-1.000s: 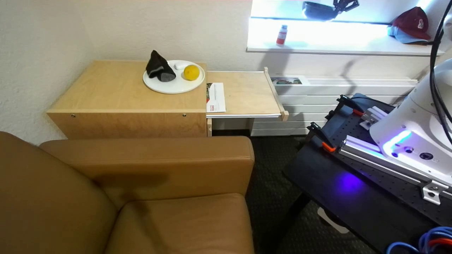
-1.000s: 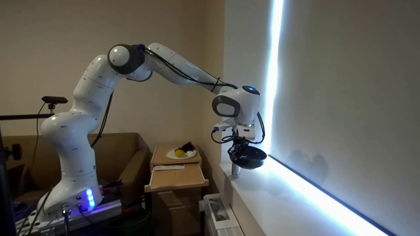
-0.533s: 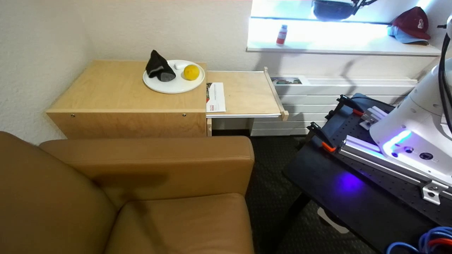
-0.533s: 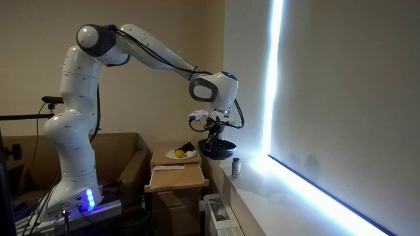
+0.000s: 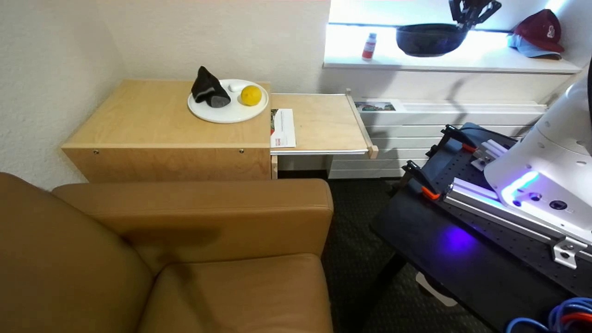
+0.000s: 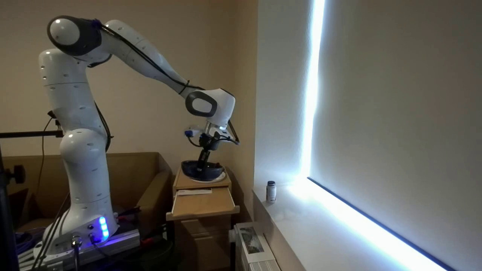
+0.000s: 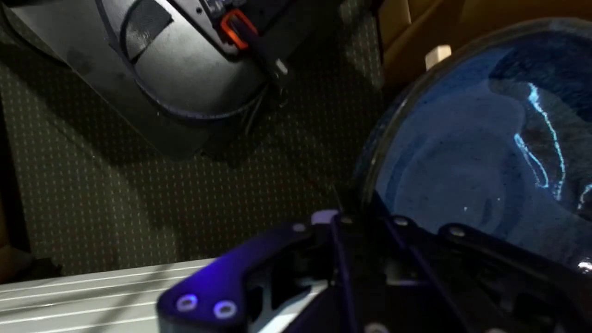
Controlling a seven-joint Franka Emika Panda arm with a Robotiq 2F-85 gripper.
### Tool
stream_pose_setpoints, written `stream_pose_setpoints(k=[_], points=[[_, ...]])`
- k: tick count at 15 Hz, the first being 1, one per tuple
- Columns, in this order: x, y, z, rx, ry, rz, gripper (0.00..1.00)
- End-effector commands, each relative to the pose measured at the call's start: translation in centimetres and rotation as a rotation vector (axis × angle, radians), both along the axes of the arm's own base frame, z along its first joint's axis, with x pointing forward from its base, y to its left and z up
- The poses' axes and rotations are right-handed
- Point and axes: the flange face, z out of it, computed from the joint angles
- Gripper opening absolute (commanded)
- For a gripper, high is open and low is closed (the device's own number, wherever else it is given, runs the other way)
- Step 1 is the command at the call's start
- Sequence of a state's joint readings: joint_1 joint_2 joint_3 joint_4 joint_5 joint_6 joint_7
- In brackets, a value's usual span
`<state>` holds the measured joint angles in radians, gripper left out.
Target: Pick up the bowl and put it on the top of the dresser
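The dark blue bowl (image 5: 428, 41) hangs in the air, roughly level. My gripper (image 5: 464, 27) is shut on its rim. In the wrist view the bowl (image 7: 462, 152) is at the right, its rim running down between the fingers (image 7: 358, 206); the fingertips are dark and partly hidden. The tan wooden dresser (image 5: 148, 111) stands at the left in an exterior view, well apart from the bowl. In an exterior view the bowl (image 6: 201, 173) overlaps the dresser top (image 6: 183, 183) and hides part of it.
A white plate (image 5: 222, 114) with a yellow fruit (image 5: 251, 95) and a dark cloth-like item (image 5: 208, 88) sits on the dresser's right end. A pulled-out tray (image 5: 323, 122) bears a paper (image 5: 283, 127). A bottle (image 5: 369, 47) and cap (image 5: 540, 33) stand on the sill. A brown couch (image 5: 194, 203) adjoins the dresser.
The arm has drawn back with the bowl in its gripper. The bowl has moved away from the windowsill, leftward in an exterior view, and appears lower in the other exterior view.
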<state>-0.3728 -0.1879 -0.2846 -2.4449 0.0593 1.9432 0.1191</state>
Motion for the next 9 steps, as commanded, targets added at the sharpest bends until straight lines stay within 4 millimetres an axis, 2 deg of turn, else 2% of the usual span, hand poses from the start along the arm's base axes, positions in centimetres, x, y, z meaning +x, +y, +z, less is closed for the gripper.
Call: stream_pose_setpoints(k=[1, 2, 4, 6, 9], points=[[-3.5, 7.5, 0.2, -0.028, -0.030, 0.192, 0.02], [-3.6, 9.5, -0.3, -0.042, -0.045, 0.232, 0.02], [-2.5, 13.0, -0.3, -0.026, -0.136, 0.234, 0.02], [0.0, 16.3, -1.0, 0.011, -0.215, 0.179, 0.02], [3.2, 18.7, -2.7, 0.028, -0.352, 0.085, 0.02]])
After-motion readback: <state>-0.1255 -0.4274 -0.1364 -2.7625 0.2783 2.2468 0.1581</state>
